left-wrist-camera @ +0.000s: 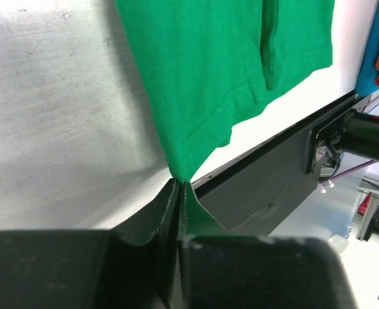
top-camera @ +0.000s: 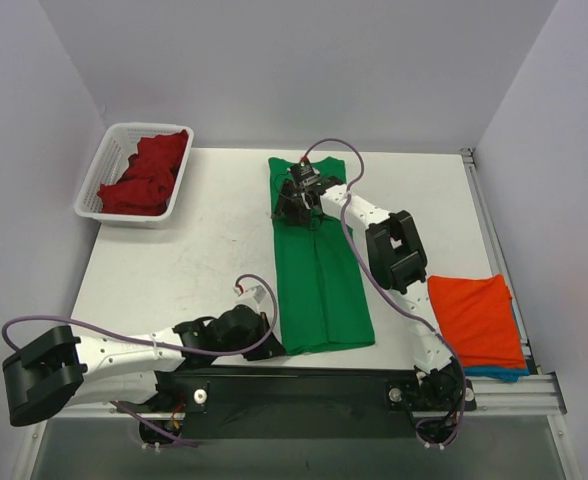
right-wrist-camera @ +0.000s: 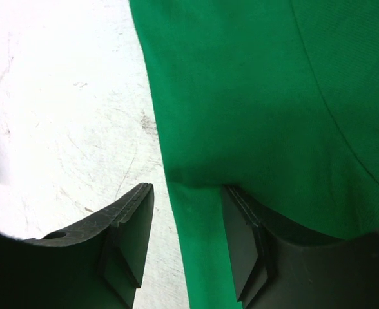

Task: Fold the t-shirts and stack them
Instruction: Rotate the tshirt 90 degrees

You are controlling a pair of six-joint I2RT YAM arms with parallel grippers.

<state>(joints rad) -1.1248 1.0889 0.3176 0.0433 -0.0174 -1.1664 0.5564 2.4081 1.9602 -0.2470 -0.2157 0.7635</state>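
A bright green t-shirt lies folded lengthwise in a long strip down the middle of the table. My left gripper is shut on its near left corner, pinching the green hem between the fingers. My right gripper is open at the shirt's far left edge, one finger over bare table, the other finger on the green cloth. An orange shirt lies folded on a blue shirt at the near right. A dark red shirt sits crumpled in the basket.
The white slotted basket stands at the far left corner. A black rail runs along the near edge between the arm bases. The right arm's body reaches across beside the green shirt. Grey walls close in three sides.
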